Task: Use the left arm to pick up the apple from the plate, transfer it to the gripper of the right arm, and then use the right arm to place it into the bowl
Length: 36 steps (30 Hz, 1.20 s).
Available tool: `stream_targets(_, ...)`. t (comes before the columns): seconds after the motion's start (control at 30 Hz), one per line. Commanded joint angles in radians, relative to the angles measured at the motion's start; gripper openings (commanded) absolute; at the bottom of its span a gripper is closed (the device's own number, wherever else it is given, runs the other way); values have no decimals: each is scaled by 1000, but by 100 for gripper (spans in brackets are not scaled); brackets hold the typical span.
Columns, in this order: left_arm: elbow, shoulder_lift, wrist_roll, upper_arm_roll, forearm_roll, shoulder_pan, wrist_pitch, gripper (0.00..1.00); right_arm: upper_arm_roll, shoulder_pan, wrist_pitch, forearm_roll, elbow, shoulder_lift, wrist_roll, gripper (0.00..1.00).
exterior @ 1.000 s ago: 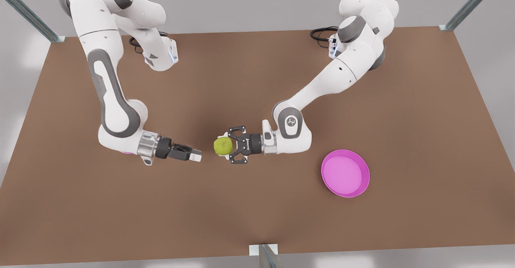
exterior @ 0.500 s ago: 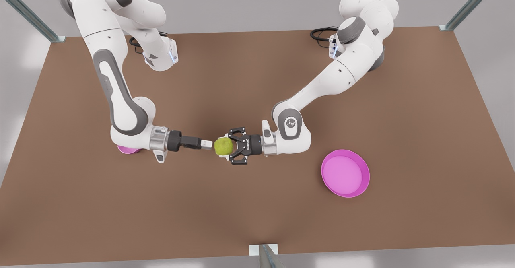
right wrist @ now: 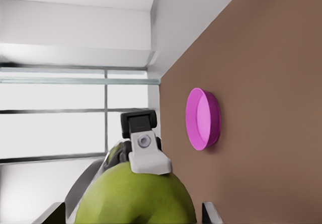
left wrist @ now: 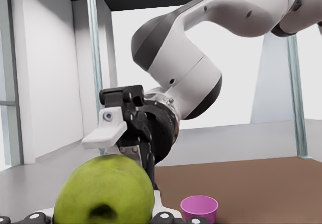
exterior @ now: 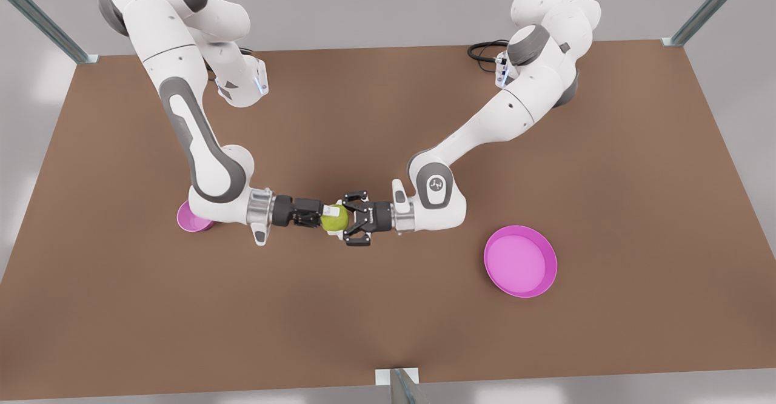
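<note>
The yellow-green apple [exterior: 335, 220] hangs above the middle of the table, with my left gripper [exterior: 338, 218] shut on it from the front view's right. My right gripper [exterior: 328, 216], on the arm with the silver cuff, reaches in from the front view's left and stands open. One white fingertip [left wrist: 103, 132] lies just over the apple [left wrist: 103, 191], and the other is hidden behind the fruit. The small pink bowl [exterior: 188, 220] sits partly hidden under the right arm's elbow. The wide pink plate [exterior: 548, 270] lies bare at the front view's right.
The brown table [exterior: 388, 331] carries nothing else. Both arm bases stand at its far edge, with black cables beside them. Metal frame posts [exterior: 42, 22] rise at the corners, and a bracket [exterior: 397, 377] sits at the middle of the near edge.
My right arm has swung toward the front view's right, closing the gap to the apple until its fingers lie around it. The bowl has come more into sight. My left gripper has barely moved.
</note>
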Motion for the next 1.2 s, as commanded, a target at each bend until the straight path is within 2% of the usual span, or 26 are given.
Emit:
stream_targets(0.0, 0, -2, 4, 0, 20, 0, -16, 44, 0, 2, 24, 14, 2, -1, -157, 100)
stream_targets(0.17, -1, -2, 4, 0, 20, 0, -16, 43, -1, 0, 37, 14, 11, 17, -208, 100)
stream_targets(0.2, 0, -2, 4, 1, 20, 0, -16, 44, 0, 0, 37, 14, 11, 21, -222, 95)
stream_targets(0.23, 0, -2, 4, 0, 20, 0, -16, 44, 0, 2, 37, 14, 11, 21, -220, 80)
stream_targets(0.27, 0, -2, 4, 1, 20, 0, -16, 43, 0, 2, 37, 14, 11, 21, -220, 72)
stream_targets(0.3, 0, -2, 4, 1, 20, 0, -16, 44, 0, 2, 37, 14, 11, 21, -219, 71)
stream_targets(0.37, 0, -2, 4, 1, 20, 0, -16, 44, 0, 2, 37, 14, 11, 21, -213, 64)
stream_targets(0.5, -1, -2, 4, 0, 20, 0, -16, 44, 0, 0, 35, 14, 11, 19, -211, 57)
stream_targets(0.73, 0, -2, 4, 1, 20, 0, -16, 46, 0, -1, 34, 14, 12, 18, -208, 57)
stream_targets(0.77, -1, -2, 4, 1, 20, 0, -18, 48, 0, -3, 32, 14, 12, 18, -210, 57)
stream_targets(0.8, 0, -2, 2, 1, 20, 0, -18, 56, 0, -3, 32, 14, 12, 18, -208, 57)
stream_targets(0.83, -1, -2, 2, 1, 20, 0, -18, 70, 0, -3, 32, 14, 12, 18, -210, 57)
stream_targets(0.87, -1, -2, 1, 1, 20, 0, -16, 88, 0, -3, 30, 14, 12, 18, -210, 57)
stream_targets(1.1, -1, -2, -2, 0, 18, 0, -16, 99, -1, -4, 26, 14, 12, 18, -211, 57)
stream_targets(1.17, -3, -2, -4, 1, 18, 0, -2, 100, -1, -4, 26, 14, 12, 18, -211, 57)
